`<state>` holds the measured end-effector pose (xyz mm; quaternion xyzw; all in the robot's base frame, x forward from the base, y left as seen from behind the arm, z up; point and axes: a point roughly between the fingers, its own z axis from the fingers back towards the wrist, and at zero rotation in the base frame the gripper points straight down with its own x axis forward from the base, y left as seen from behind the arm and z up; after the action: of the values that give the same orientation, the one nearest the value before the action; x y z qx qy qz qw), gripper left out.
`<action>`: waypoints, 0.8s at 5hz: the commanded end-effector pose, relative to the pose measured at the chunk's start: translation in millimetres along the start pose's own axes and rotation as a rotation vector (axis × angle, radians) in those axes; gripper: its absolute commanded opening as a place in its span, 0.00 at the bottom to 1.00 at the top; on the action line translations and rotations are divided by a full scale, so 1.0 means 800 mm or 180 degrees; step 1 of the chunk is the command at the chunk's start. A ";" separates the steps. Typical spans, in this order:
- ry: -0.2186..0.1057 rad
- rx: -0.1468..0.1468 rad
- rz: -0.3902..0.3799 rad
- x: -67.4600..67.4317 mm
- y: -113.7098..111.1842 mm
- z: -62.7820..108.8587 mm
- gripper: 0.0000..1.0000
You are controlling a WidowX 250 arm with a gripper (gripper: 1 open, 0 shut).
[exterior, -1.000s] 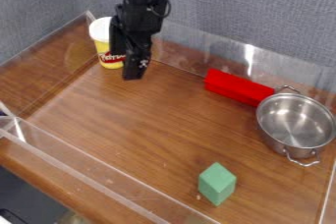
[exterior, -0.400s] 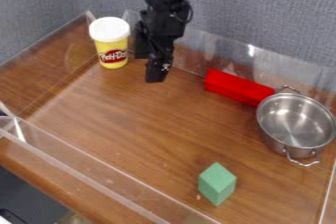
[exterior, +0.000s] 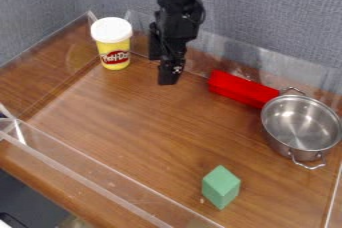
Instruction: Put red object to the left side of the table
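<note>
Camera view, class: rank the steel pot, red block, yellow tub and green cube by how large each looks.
1. Steel pot
2. Red block and yellow tub: these look alike, so no ranking.
3. Green cube, smallest, though nearest the camera.

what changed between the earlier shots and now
The black gripper slid rightward across the picture, from in front of the yellow tub with the white lid toward the bright red elongated block, stopping short of it. Its jaws stayed open and empty; nothing was grasped or released. The red block, yellow tub, steel pot and small green cube kept their places on the brown wooden table.
</note>
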<state>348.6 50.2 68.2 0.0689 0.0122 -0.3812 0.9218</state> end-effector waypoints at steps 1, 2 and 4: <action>-0.0218 0.0145 -0.0252 0.019 -0.001 0.021 1.00; -0.0298 0.0161 -0.0450 0.034 -0.009 0.020 1.00; -0.0471 0.0257 -0.0856 0.068 -0.018 0.021 1.00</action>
<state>366.4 2.7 58.9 0.0597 -0.0319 -0.5035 0.8613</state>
